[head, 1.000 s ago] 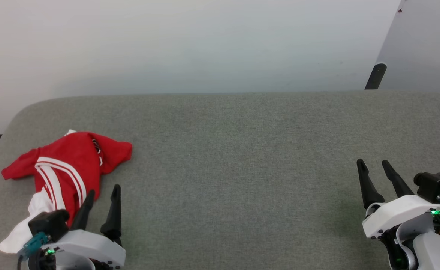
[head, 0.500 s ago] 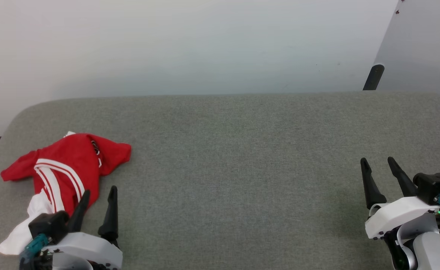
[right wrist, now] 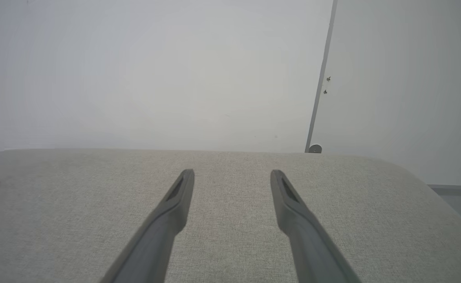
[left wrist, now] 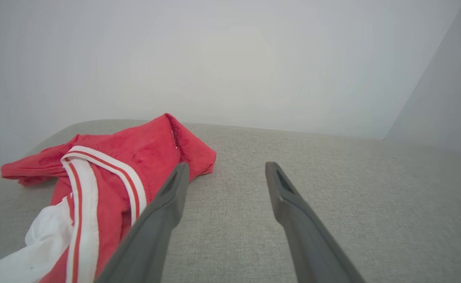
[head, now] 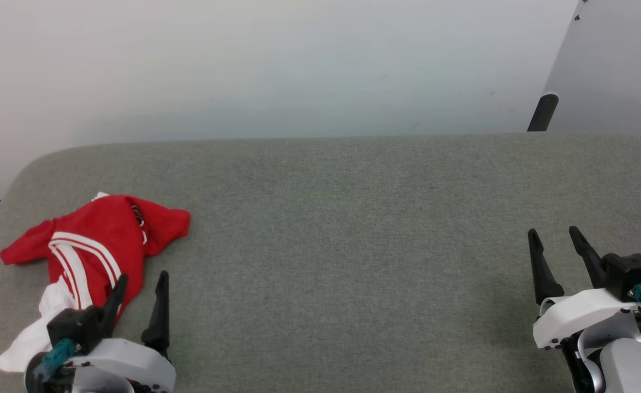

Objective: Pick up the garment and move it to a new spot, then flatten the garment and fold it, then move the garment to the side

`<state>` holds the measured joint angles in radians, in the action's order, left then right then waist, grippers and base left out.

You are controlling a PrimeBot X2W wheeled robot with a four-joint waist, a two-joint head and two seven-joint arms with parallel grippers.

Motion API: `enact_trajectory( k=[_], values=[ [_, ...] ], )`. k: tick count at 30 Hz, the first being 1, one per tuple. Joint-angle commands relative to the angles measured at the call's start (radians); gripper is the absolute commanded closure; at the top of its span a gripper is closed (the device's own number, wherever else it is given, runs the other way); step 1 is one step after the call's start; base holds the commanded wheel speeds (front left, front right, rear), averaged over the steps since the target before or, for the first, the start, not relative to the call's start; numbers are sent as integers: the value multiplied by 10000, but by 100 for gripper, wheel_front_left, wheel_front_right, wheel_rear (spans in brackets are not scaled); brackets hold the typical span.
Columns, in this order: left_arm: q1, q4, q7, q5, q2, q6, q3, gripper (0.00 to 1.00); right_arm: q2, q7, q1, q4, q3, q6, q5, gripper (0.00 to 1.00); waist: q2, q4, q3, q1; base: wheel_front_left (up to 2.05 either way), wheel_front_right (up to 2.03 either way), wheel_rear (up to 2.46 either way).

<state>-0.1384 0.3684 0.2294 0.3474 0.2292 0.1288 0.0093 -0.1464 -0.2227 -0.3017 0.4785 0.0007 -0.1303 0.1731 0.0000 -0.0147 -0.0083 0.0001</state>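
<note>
garment [head: 99, 237] is seen just left-fwd of L gripper [head: 141, 278], far from R gripper [head: 553, 234], both jaws spread wide w/ nothing held.

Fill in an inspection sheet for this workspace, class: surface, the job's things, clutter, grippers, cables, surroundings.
Surface: grey fabric-covered table, rounded far corners.
Job's things: red garment with white striped trim, crumpled at the near left, not yet flattened.
Clutter: nothing seen.
Grippers: left gripper open at the garment's near edge, holding nothing; it is not touching the cloth. Right gripper open over the table at the near right, holding nothing.
Cables: a teal connector at the left wrist, another at the right.
Surroundings: pale wall behind; grey panel and dark post at the far right.
</note>
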Motion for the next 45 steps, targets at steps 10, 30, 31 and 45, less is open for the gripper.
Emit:
enact_trajectory(
  k=[10, 30, 31, 45],
  values=[
    [-244, 326, 241, -629, 152, 23, -60, 0, 125, -275, -151, 147, -264, -7, -782, 0, 0, 70, -3, -1, 0, 0, 0],
    [-426, 1243, 349, -796, 288, 0, -147, 0, 290, -431, -84, 540, 628, -6, -654, 0, 0, 3386, -194, -1, 0, 0, 0],
    [-444, 1278, 347, -785, 278, -4, -146, 0, 307, -432, -123, 556, 647, -6, -672, 0, 0, 3646, -180, -1, 0, 0, 0],
    [392, 454, 347, -399, -70, -332, 1046, 0, 712, -435, -1484, 1402, 2794, -4, -200, 0, 0, 5505, 240, -1, 0, 0, 0]
  ],
)
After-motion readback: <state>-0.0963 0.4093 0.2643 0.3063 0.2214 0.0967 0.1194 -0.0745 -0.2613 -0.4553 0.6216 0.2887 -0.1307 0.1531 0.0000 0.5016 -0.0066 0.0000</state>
